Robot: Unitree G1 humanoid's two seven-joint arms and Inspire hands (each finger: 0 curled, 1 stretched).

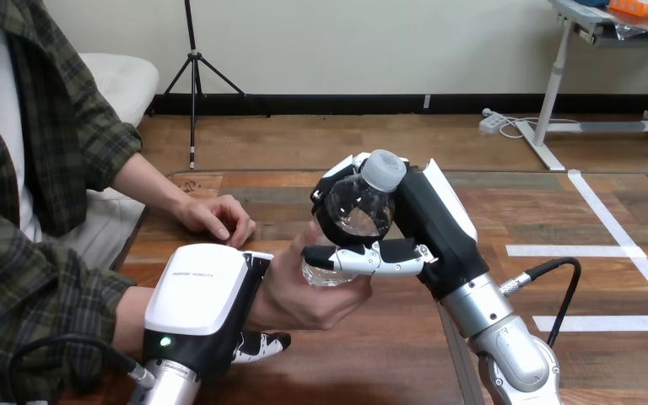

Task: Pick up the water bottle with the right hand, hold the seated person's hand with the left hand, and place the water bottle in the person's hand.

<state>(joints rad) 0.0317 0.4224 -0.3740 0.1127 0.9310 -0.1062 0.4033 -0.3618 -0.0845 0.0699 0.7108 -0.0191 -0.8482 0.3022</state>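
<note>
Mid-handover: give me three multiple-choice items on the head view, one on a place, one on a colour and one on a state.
1. Where is the person's free hand?
A) resting on the wooden table
B) on top of the bottle
C) on the robot's right forearm

2. What colour is the cap of the water bottle?
A) blue
B) white
C) red

3. How is the water bottle held?
A) lying on the table
B) by the person alone
C) the right hand has its fingers curled round it, and the person's cupped hand is at its base

Answers:
1 A, the free hand lies on the tabletop behind the handover.
2 B, the cap looks white above the clear body.
3 C, both hands are on the bottle.
</note>
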